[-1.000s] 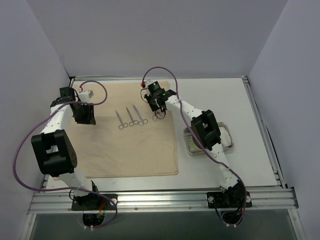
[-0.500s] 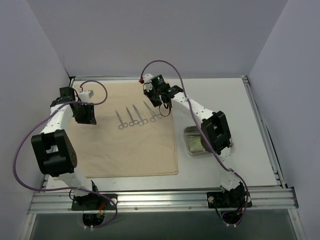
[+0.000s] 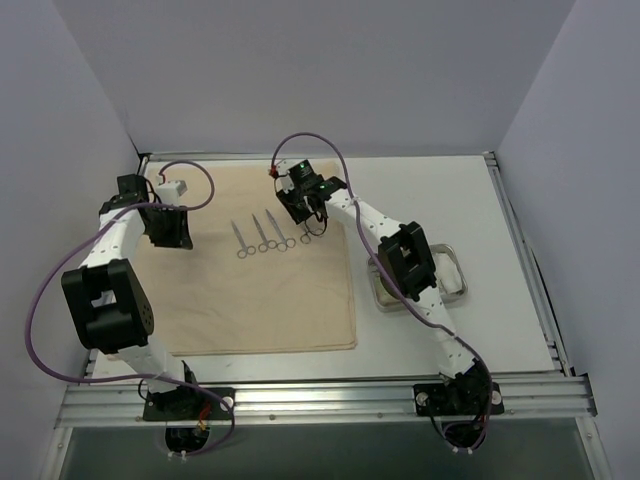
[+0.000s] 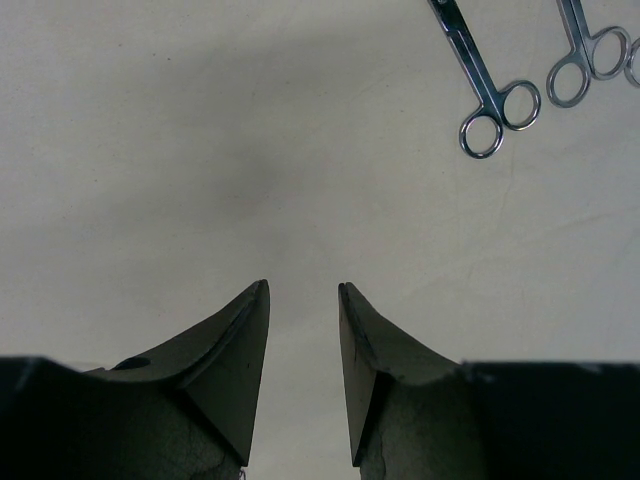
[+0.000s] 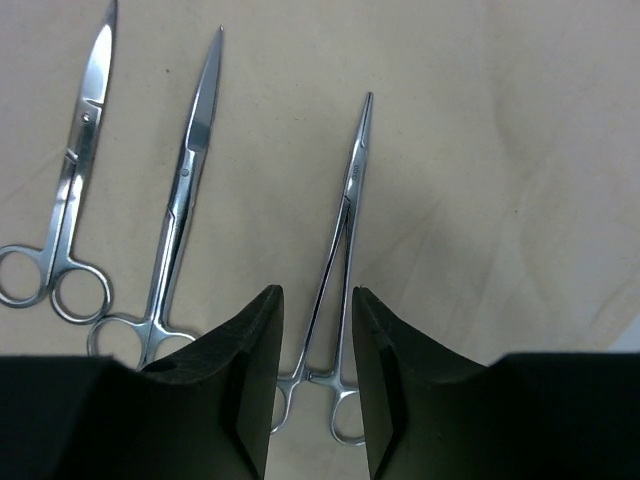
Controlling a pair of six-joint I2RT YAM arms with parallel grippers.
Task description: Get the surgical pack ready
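Observation:
The large beige cloth (image 3: 250, 290) lies flat on the table. Four steel scissor-handled tools lie on it in a row: three scissors (image 3: 243, 243) (image 3: 268, 235) and the forceps (image 3: 306, 236). My right gripper (image 3: 308, 208) is open just above the forceps (image 5: 346, 200), with one finger on each side of its shafts (image 5: 315, 292). The three scissors lie to its left (image 5: 70, 190) (image 5: 185, 190). My left gripper (image 3: 170, 228) is open and empty over bare cloth (image 4: 302, 286). The steel tray (image 3: 452, 270) sits right of the cloth, mostly hidden under my right arm. The tweezers and green packets are not visible.
A small white box (image 3: 172, 187) with a purple cable is part of my left arm, above the cloth's far left corner. White walls close the back and sides. A metal rail (image 3: 320, 395) runs along the near edge.
My right gripper drew back toward the far edge, leaving the forceps on the cloth, then came forward again over them. The left arm has not moved.

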